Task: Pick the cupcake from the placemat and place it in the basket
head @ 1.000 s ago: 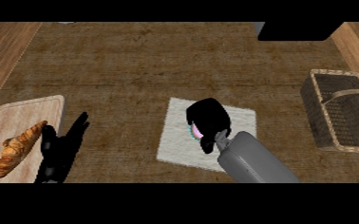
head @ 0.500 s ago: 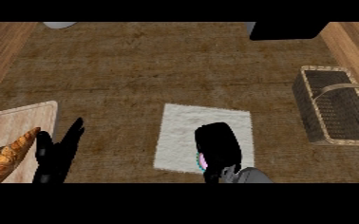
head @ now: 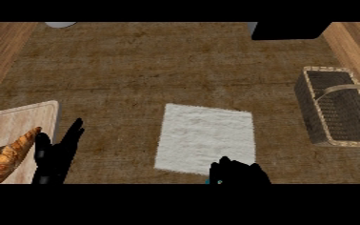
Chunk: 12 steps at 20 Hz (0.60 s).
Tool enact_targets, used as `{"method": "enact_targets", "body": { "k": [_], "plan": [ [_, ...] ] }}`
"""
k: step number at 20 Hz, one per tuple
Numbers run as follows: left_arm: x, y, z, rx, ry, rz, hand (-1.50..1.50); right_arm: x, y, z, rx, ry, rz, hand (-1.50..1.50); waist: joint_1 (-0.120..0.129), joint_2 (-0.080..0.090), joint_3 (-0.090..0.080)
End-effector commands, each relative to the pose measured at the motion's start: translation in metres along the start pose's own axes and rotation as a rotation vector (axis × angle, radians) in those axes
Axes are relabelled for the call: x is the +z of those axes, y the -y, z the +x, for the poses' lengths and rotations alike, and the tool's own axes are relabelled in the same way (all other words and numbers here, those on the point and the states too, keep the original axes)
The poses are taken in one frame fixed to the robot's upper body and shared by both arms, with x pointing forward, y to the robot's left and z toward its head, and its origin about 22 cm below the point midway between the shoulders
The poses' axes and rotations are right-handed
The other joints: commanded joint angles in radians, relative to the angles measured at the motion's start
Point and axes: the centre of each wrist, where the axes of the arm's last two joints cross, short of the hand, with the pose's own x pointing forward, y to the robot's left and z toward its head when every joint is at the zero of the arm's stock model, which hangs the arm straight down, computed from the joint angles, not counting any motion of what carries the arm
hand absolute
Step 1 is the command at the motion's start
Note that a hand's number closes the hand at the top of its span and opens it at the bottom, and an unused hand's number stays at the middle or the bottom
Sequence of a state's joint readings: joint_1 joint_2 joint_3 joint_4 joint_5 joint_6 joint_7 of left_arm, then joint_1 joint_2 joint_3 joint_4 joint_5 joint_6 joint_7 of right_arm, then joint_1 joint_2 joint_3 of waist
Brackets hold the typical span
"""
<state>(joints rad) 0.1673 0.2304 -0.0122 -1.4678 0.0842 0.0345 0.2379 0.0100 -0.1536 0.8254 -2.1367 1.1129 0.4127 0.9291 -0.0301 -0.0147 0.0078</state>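
Observation:
The white placemat (head: 204,137) lies bare in the middle of the counter. My right hand (head: 240,173) shows at the lower edge, just past the mat's near right corner, with its fingers curled. Only a small teal sliver of the cupcake (head: 218,181) peeks out at that hand's left side; the hand hides everything else. The woven basket (head: 330,106) stands at the right edge, with its handle across the top. At the lower left my left hand (head: 59,153) rests open with fingers pointing up.
A wooden cutting board (head: 34,120) with a brown loaf (head: 17,150) lies at the left edge, beside my left hand. A black object (head: 291,30) sits at the back right and a grey rim (head: 60,25) at the back left.
My right hand has drawn back from the placemat's middle to the lower edge, still curled round the cupcake. The mat now lies uncovered. The left hand has stayed in place.

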Motion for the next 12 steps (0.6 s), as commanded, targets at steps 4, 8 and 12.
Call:
{"method": "enact_targets", "body": {
  "k": [4,8,12],
  "plan": [
    [0.002,0.001,-0.015,0.019,-0.070,-0.001,0.00,0.049,0.072,-0.010,-0.631,0.057,-0.381,1.50,-0.006,0.005,-0.007],
    [0.005,-0.008,-0.003,0.000,-0.055,-0.007,0.00,0.070,0.098,-0.020,-0.671,0.050,-0.535,1.50,0.012,0.004,-0.009],
    [0.000,0.001,-0.004,-0.002,-0.071,-0.017,0.00,0.064,0.114,-0.022,-0.654,-0.025,-0.603,1.50,0.009,0.007,-0.011]
  ]
}}
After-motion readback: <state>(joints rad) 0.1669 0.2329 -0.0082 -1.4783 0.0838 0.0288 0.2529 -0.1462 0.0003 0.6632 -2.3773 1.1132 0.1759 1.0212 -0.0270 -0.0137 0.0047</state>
